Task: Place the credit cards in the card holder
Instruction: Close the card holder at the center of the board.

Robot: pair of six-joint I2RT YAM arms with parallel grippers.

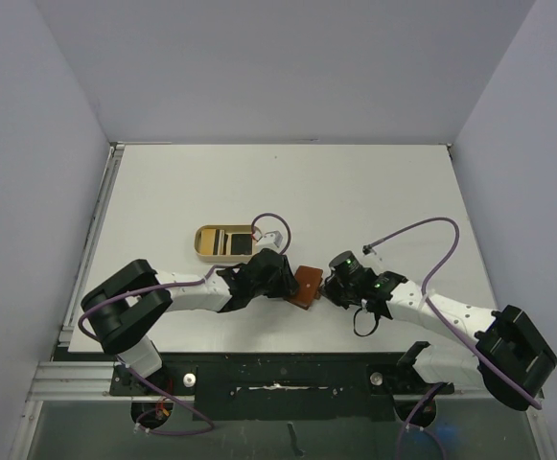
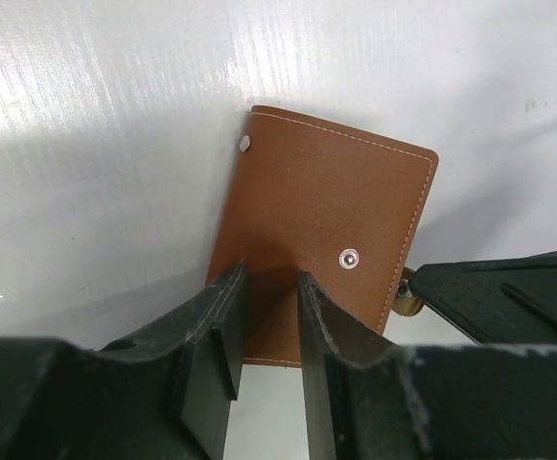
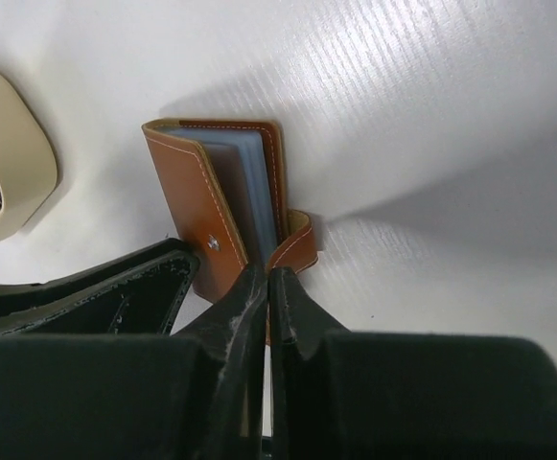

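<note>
The card holder [image 1: 307, 286] is a brown leather wallet lying between my two grippers near the table's front. In the right wrist view it [image 3: 197, 206] gapes slightly, showing grey-blue sleeves. My right gripper [image 3: 270, 273] is shut on its snap tab [image 3: 299, 244]. In the left wrist view the outer cover [image 2: 326, 211] with its metal stud faces me. My left gripper [image 2: 266, 278] stands partly open with its fingertips against that cover and nothing between the fingers. Credit cards [image 1: 240, 245] lie in the tan tray [image 1: 204, 251] behind the left gripper [image 1: 286, 283].
The tan tray's rounded end [image 3: 14, 153] shows at the left of the right wrist view. The right gripper's black finger [image 2: 508, 297] reaches in beside the wallet. Purple cables loop over both arms. Grey walls close in the table's left, right and far sides.
</note>
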